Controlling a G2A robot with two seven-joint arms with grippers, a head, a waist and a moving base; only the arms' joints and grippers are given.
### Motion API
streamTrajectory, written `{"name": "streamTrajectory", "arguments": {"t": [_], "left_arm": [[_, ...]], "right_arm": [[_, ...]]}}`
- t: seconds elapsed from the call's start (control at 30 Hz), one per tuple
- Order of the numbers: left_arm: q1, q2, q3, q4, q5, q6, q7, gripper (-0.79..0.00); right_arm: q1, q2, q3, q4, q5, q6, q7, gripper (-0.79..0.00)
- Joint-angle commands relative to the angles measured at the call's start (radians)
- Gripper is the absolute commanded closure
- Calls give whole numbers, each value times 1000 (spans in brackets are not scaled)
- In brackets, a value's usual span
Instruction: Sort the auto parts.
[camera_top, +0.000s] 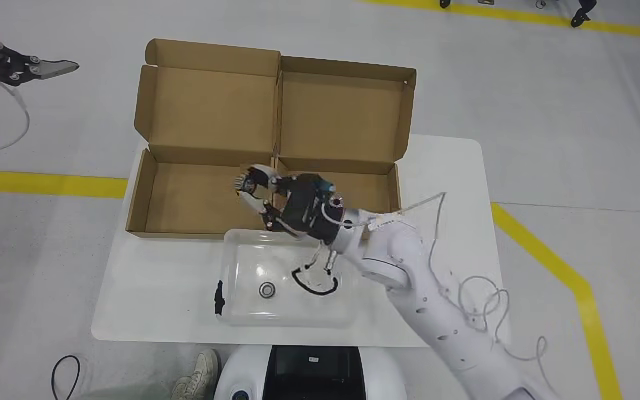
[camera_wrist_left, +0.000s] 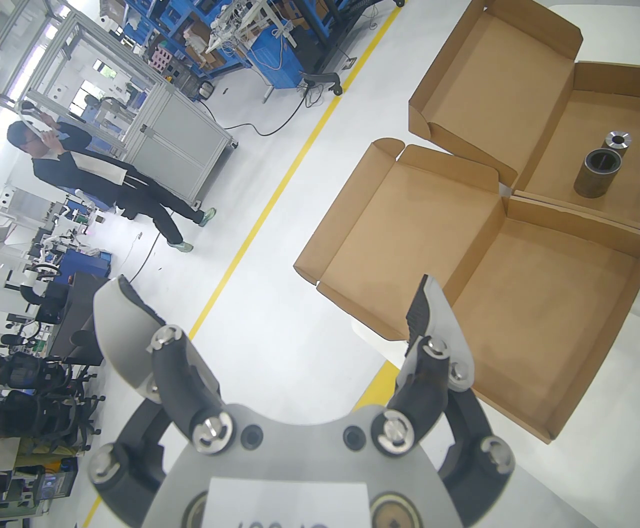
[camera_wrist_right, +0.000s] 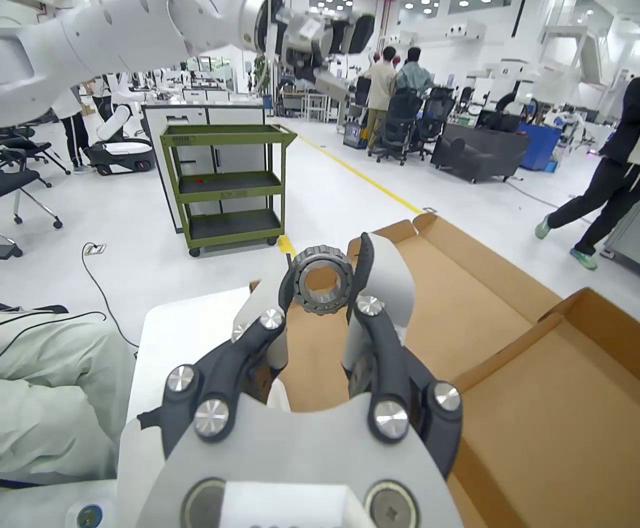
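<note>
- The right gripper (camera_top: 244, 186) hangs over the left box (camera_top: 185, 205), its jaws clamped on a bearing (camera_wrist_right: 321, 281).
- The left gripper (camera_wrist_left: 272, 305) hovers above the floor, off the desk (camera_top: 450, 200) at 10 o'clock, jaws spread wide.
- The right box (camera_wrist_left: 550, 150) holds a dark sleeve (camera_wrist_left: 597, 174) just beside a small silver bush (camera_wrist_left: 619, 140).
- A tray (camera_top: 240, 245) at the desk's 6 o'clock edge carries a ring (camera_top: 267, 289) and a black part (camera_top: 218, 297).

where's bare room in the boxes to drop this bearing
The brown cardboard box below the right gripper, which holds the toothed metal bearing, shows a bare floor, bordered by its walls and open lid. The neighbouring cardboard box is more crowded: a dark metal cylinder and a smaller silver cylinder stand near the shared wall.
</note>
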Motion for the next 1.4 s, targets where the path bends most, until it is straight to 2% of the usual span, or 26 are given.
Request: {"name": "streamTrajectory", "arguments": {"t": [0.0,0.23,0.47,0.67,1.27,1.37], "left_arm": [[0,0,0,0,0,0,0,-785],[0,0,0,0,0,0,0,-785],[0,0,0,0,0,0,0,-785],[0,0,0,0,0,0,0,-785],[0,0,0,0,0,0,0,-785],[0,0,0,0,0,0,0,-785]], "right_arm": [[6,-4,-21,25,-5,10,27,0],[76,-39,-128,184,-13,73,120,0],[193,-99,-235,365,10,130,172,0],[292,-166,-307,531,58,176,183,0],[499,-383,-447,950,145,207,200,0],[516,-414,-457,1010,154,203,200,-117]]}}
